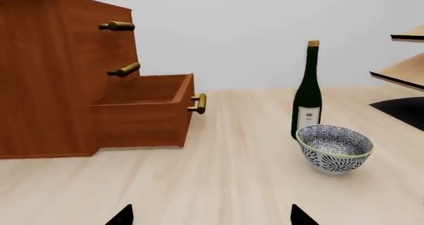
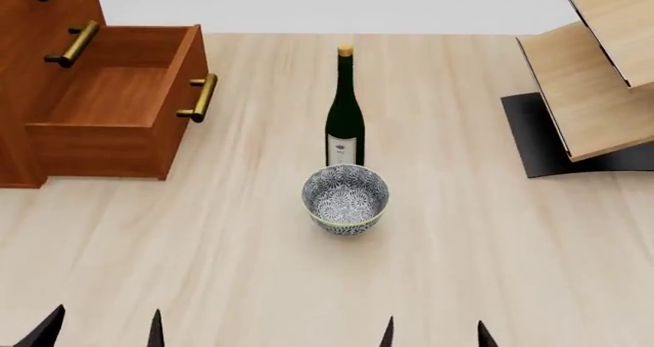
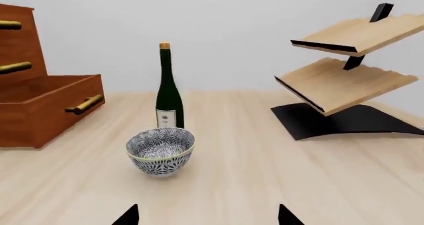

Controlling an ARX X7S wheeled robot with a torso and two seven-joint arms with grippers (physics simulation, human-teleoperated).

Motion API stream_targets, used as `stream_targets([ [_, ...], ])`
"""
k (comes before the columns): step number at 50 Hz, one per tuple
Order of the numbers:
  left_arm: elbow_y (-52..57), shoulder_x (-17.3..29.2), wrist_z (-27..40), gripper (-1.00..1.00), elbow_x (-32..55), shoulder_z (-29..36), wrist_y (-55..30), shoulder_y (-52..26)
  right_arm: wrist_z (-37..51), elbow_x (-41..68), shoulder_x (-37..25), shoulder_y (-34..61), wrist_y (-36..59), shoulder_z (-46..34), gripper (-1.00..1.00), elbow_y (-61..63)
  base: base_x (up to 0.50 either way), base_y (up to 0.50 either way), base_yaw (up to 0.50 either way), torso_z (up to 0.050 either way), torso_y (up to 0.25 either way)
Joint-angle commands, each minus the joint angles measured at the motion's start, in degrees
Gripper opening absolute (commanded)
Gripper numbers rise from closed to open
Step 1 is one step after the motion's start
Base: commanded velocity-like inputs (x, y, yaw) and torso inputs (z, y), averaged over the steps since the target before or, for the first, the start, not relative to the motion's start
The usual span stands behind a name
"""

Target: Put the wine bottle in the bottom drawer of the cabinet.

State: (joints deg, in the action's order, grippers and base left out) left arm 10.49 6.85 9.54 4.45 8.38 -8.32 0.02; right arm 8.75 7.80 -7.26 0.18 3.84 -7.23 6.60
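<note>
The dark-green wine bottle stands upright mid-table, just behind a blue-patterned bowl; it also shows in both wrist views as the wine bottle. The reddish-brown cabinet stands at far left, and its bottom drawer is pulled out and empty, brass handle facing the bottle. In the left wrist view the bottom drawer shows open too. My left gripper and right gripper sit at the near edge, both open, holding nothing, well short of the bottle. The left gripper and right gripper show only black fingertips.
A pale plywood rack on a black base stands at the far right. The bowl sits directly between my grippers and the bottle. The cabinet's two upper drawers are shut, brass handles sticking out.
</note>
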Motion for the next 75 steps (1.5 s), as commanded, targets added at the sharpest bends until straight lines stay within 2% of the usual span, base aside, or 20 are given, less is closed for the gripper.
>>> stream_targets([
  [1,12.31,0.16,1.31,1.0,6.23,-3.16,-15.45,-2.17,1.06,3.77,-1.48,0.59,8.17,0.83,1.0,10.26,0.0,0.0,0.0,0.0,0.0],
  [16,30.5,1.95,5.76,1.0,12.0,-5.32,-39.5,-7.72,3.74,8.55,-4.23,3.02,22.38,2.04,1.0,26.36,0.0,0.0,0.0,0.0,0.0],
  [22,41.54,2.29,8.33,1.0,15.1,-6.51,-50.36,-11.08,5.83,9.96,-5.5,4.85,28.97,2.47,1.0,34.36,0.0,0.0,0.0,0.0,0.0],
  [27,48.34,0.65,9.68,1.0,19.56,-9.49,-59.82,-13.77,7.03,11.06,-6.16,5.82,32.66,2.9,1.0,38.61,0.0,0.0,0.0,0.0,0.0],
  [30,49.47,3.76,16.72,1.0,28.86,-10.47,-61.07,-15.65,7.6,11.4,-6.56,6.17,34.09,3.07,1.0,40.47,0.0,0.0,0.0,0.0,0.0],
  [33,49.47,11.74,31.7,1.0,46.58,-9.85,-57.76,-18.46,8.39,11.87,-6.97,6.42,35.97,3.3,1.0,43.06,0.0,0.0,0.0,0.0,0.0],
  [34,49.47,14.41,35.09,1.0,50.01,-8.4,-55.21,-19.18,8.51,12.14,-6.98,6.4,36.24,3.48,1.0,43.56,0.0,0.0,0.0,0.0,0.0],
  [35,49.49,19.87,40.11,1.0,52.01,-3.17,-50.04,-20.61,9.05,12.59,-7.04,6.55,37.71,3.57,1.0,45.08,0.0,0.0,0.0,0.0,0.0],
  [37,49.46,24.62,46.08,1.0,55.64,1.11,-45.26,-21.62,9.33,13.05,-7.01,6.3,38.11,3.78,1.0,46.18,0.0,0.0,0.0,0.0,0.0],
  [42,49.48,34.04,54.99,1.0,60.21,11.43,-33.41,-25.25,10.46,13.12,-7.6,5.68,39.73,3.2,1.0,49.56,0.0,0.0,0.0,0.0,0.0],
  [48,49.47,41.8,62.62,1.0,61.18,25.82,-22.22,-32.24,12.04,12.06,-8.37,3.33,39.16,2.13,1.0,51.96,0.0,0.0,0.0,0.0,0.0],
  [55,49.47,46.87,67.98,1.0,58.72,40.24,-12.62,-39.43,13.39,13.45,-9.27,2.46,39.2,1.71,1.0,53.08,0.0,0.0,0.0,0.0,0.0],
  [58,49.44,48.18,69.35,1.0,58.05,44.25,-10.1,-41.78,18.33,16.64,-12.89,3.28,38.0,-0.72,1.0,53.34,0.0,0.0,0.0,0.0,0.0],
  [64,49.3,49.04,70.12,1.0,57.44,47.08,-7.93,-43.36,28.83,22.73,-21.04,5.68,34.36,-6.97,1.0,53.31,0.0,0.0,0.0,0.0,0.0],
  [69,49.25,49.49,70.46,1.0,57.1,48.23,-7.14,-44.02,34.39,25.81,-25.32,7.87,32.33,-10.47,1.0,53.32,0.0,0.0,0.0,0.0,0.0],
  [75,48.79,50.09,71.01,1.0,56.51,49.23,-5.83,-44.19,47.34,32.17,-35.22,16.37,27.17,-21.83,1.0,53.32,0.0,0.0,0.0,0.0,0.0],
])
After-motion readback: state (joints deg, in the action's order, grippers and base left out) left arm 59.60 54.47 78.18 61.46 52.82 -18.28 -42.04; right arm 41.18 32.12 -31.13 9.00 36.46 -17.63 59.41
